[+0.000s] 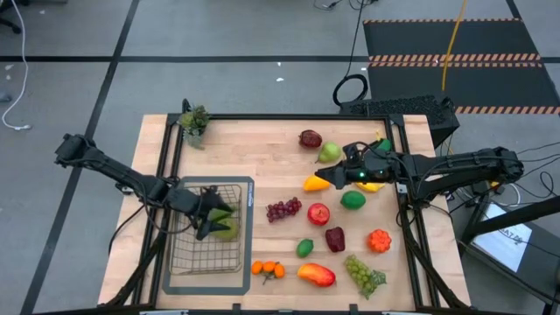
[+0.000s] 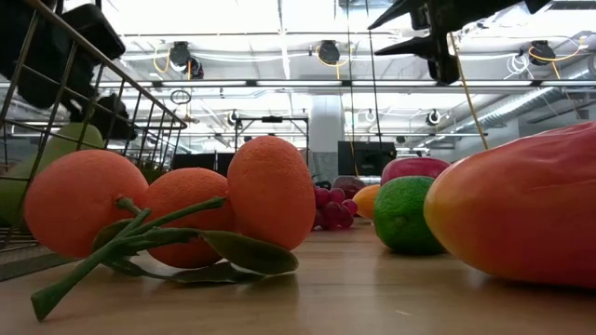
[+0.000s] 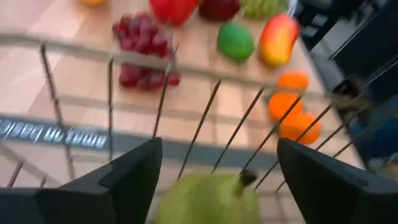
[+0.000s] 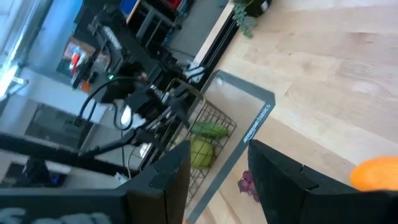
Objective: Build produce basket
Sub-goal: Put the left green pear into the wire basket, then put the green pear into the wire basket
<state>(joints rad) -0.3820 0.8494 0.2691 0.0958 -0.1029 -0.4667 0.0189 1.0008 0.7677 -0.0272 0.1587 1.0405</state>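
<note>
The grey wire basket (image 1: 206, 254) stands on a flat grey mat (image 1: 248, 188) at the table's left. My left gripper (image 1: 213, 223) is inside it, open, its fingers on either side of a green pear (image 3: 205, 199) without touching it. The pear (image 1: 228, 230) lies on the basket floor beside another green piece (image 4: 208, 129). My right gripper (image 1: 325, 179) hovers open, high above the table's middle right, over a yellow-orange mango (image 1: 315, 183), nothing between its fingers (image 4: 168, 180). More produce lies loose on the wood: purple grapes (image 1: 283, 209), a red apple (image 1: 318, 213), limes (image 1: 353, 199), oranges (image 1: 268, 269).
A potted green sprig (image 1: 193, 122) stands at the far left corner. A pear (image 1: 329, 153) and a dark red apple (image 1: 310, 138) lie far right; green grapes (image 1: 365, 273) and a red-orange mango (image 1: 316, 275) lie near the front edge. The basket's wire wall (image 3: 205, 118) rises ahead of my left fingers.
</note>
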